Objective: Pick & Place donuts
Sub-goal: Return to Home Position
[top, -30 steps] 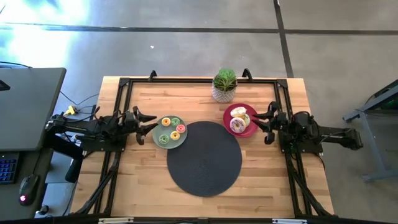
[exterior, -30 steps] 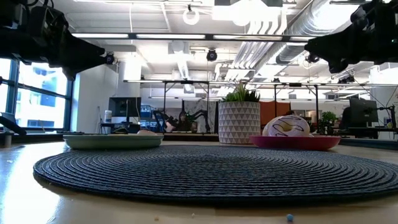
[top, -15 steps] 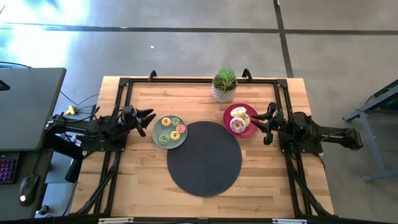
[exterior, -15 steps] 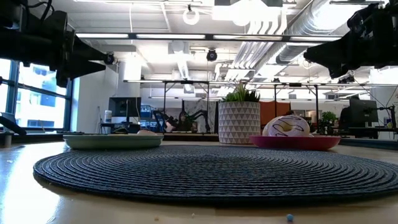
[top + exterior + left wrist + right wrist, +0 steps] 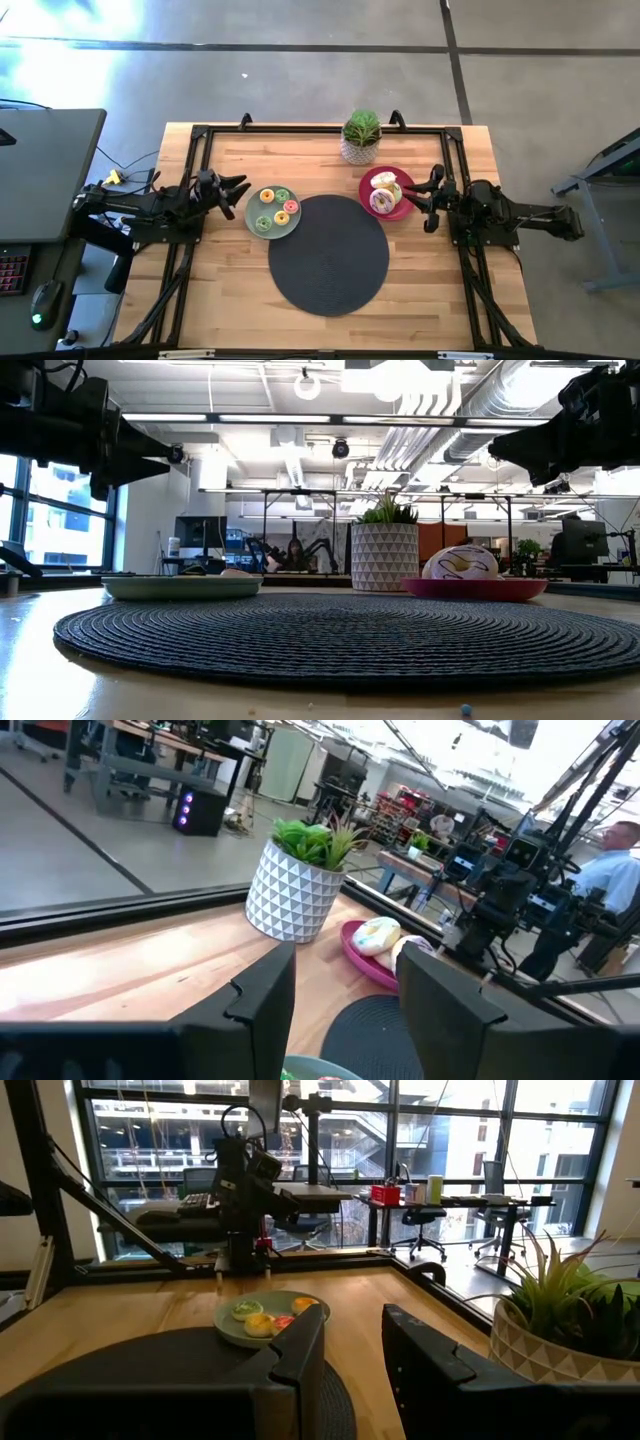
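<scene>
The donuts lie in two groups. The small donuts (image 5: 281, 216) are plain rings in yellow, green, red and orange. They lie close together on the sage-green plate (image 5: 251, 212), which sits at the left edge of the mat (image 5: 328, 262). The large donuts (image 5: 381, 201) are rounded and iced. They crowd the red plate (image 5: 366, 188) at the mat's far right edge, just beside the plant pot (image 5: 359, 150).

The mat is dark, round and woven in concentric ribs. The table (image 5: 240, 290) is pale jointed wood. The pot is white with a faceted triangle relief and holds spiky green leaves.

We see the left gripper (image 5: 238, 196) just left of the sage-green plate, fingers parted with nothing between them. The right gripper (image 5: 424, 198) sits just right of the red plate, likewise parted and empty.

The low view shows that the white donut (image 5: 461, 563) carries dark drizzle lines and rises well above its plate's rim. In that view the small donuts barely clear their own rim. Only the left wrist view shows a person (image 5: 612, 870) in a light blue shirt beyond the table.
</scene>
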